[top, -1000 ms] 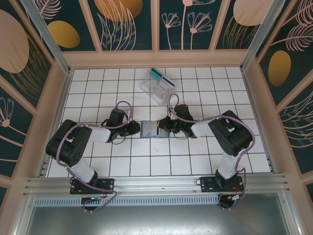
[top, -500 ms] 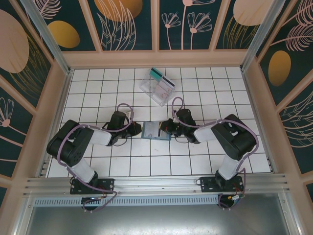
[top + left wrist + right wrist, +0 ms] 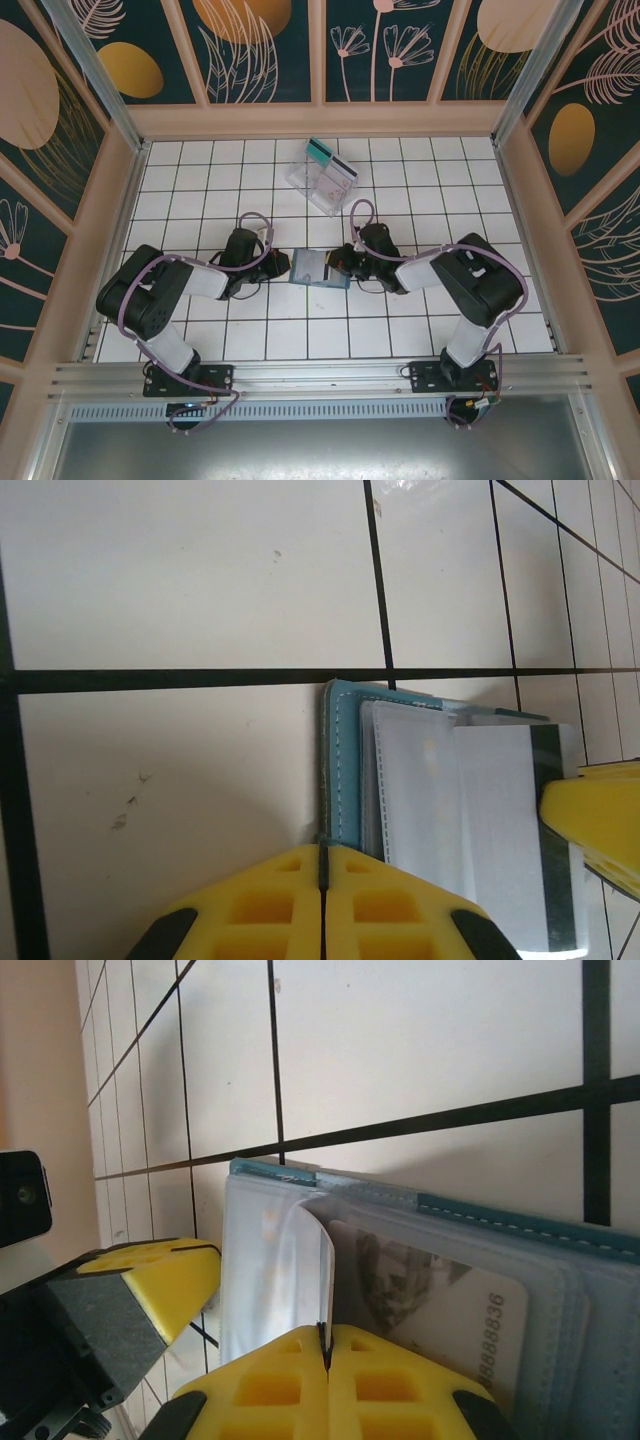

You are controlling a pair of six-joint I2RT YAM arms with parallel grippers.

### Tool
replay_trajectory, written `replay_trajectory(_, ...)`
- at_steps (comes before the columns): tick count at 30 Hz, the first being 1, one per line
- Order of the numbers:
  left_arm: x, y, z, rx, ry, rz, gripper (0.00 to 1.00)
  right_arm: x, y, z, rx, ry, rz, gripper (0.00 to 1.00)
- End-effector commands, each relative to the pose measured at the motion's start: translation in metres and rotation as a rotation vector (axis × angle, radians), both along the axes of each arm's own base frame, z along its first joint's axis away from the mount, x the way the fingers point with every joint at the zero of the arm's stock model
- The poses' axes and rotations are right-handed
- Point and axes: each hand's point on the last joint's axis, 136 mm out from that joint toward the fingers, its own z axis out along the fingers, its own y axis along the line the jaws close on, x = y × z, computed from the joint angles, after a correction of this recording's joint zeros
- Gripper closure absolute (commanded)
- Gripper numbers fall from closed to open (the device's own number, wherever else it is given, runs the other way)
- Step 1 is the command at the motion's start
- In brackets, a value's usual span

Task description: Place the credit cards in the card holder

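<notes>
Card holder (image 3: pixel 318 268) lies opened on the tiled surface (image 3: pixel 180 580), mid-way between the two arms, blue-grey inside facing up, slot pockets showing.

Left tool (image 3: pixel 322 862): yellow pads pressed together on the holder's stitched teal edge. Likely an anchor, so the holder cannot skate across the smooth tiles when pushed from the other side.

Right tool (image 3: pixel 326 1345): pads closed flat on a thin whitish card (image 3: pixel 495 820), dark stripe at the end nearest this tool. From the left wrist the card lies over the pockets, free end away from the spine. From the right wrist it reads edge-on. Whether its leading edge is inside a slot or just resting on top, I cannot tell. Gripping at the striped end leaves most of the card's length free to slide in.

Another card with printed digits (image 3: pixel 440 1305) sits in a pocket beside it.

Room: tight between the tools. They face each other with just the holder between, so any push along the card runs straight at the left pads. The holder's far edge is free, with bare tiles on the near and far sides. Clear tray (image 3: pixel 322 180) stands well apart toward the back wall, a teal card (image 3: pixel 319 151) propped in it. Side walls are well clear of both arms.
</notes>
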Motion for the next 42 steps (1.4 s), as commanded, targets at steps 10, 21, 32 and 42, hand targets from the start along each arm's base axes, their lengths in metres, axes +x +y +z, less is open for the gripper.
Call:
replay_trajectory(10,-0.053,-0.01,-0.038,0.031,0.192,-0.077,0.93,-0.014,0.031,-0.017,-0.003,0.041,0.08,1.0)
replay_trajectory(21,-0.055,-0.007,-0.045,0.053,0.207,-0.057,0.94,-0.033,0.013,-0.018,-0.077,0.066,0.088,1.0)
replay_trajectory(32,-0.054,-0.002,-0.048,0.063,0.214,-0.019,0.95,-0.037,0.005,-0.014,-0.089,0.067,0.071,1.0)
replay_trajectory(42,-0.056,0.001,-0.052,0.066,0.221,0.001,0.97,-0.047,-0.003,-0.017,-0.097,0.082,0.061,1.0)
